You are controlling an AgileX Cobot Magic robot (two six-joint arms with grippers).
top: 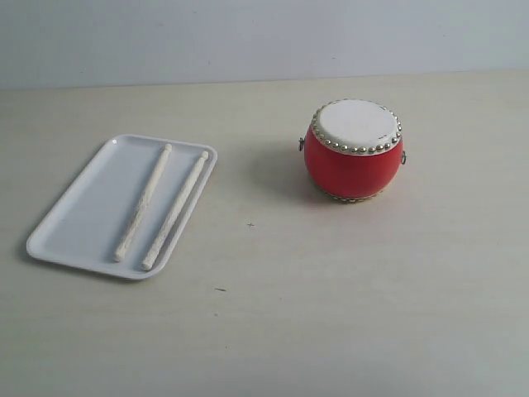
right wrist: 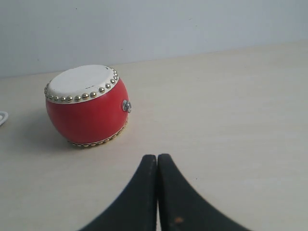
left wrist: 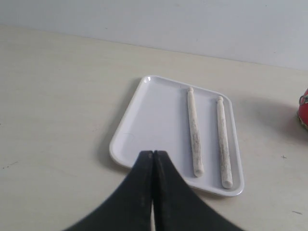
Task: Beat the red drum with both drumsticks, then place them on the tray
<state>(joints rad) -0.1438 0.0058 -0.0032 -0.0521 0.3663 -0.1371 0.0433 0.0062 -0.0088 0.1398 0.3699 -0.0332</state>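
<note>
The red drum (top: 354, 150) stands upright on the table at the right, white head up; the right wrist view shows the drum (right wrist: 86, 107) too. Both pale drumsticks (top: 145, 201) (top: 175, 210) lie side by side inside the white tray (top: 78, 215) at the left. In the left wrist view the drumsticks (left wrist: 194, 132) (left wrist: 223, 141) rest in the tray (left wrist: 144, 125). My left gripper (left wrist: 153, 153) is shut and empty, raised over the table, well back from the tray. My right gripper (right wrist: 157, 157) is shut and empty, a short way from the drum. Neither gripper shows in the exterior view.
A pale wooden table (top: 331, 289) carries everything, with a plain light wall (top: 248, 37) behind its far edge. A bare gap of table lies between the tray and the drum.
</note>
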